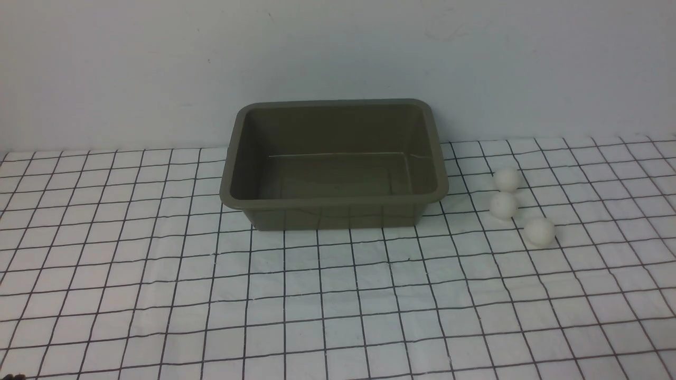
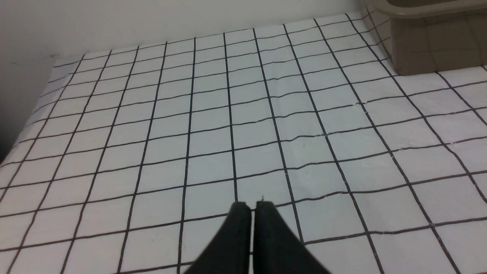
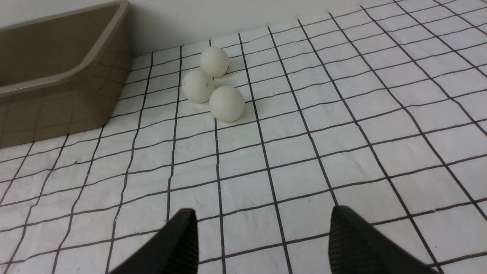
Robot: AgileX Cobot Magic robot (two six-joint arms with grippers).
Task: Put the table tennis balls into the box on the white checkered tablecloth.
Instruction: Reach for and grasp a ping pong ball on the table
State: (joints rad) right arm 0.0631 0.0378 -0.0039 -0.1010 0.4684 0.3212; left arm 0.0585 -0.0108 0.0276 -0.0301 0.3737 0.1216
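Note:
Three white table tennis balls lie close together on the white checkered tablecloth [image 1: 338,295], to the right of the box: one [image 1: 507,179], a second [image 1: 503,205] and a third [image 1: 540,231]. The olive-grey box [image 1: 334,199] stands empty at the back centre. In the right wrist view the three balls [image 3: 226,103] sit ahead of my right gripper [image 3: 262,222], which is open with nothing between its fingers. My left gripper [image 2: 253,207] is shut over bare cloth, with a corner of the box [image 2: 430,45] far ahead. Neither arm shows in the front view.
A plain pale wall [image 1: 338,53] rises right behind the box. In the left wrist view the cloth's edge [image 2: 23,125] drops off at the side.

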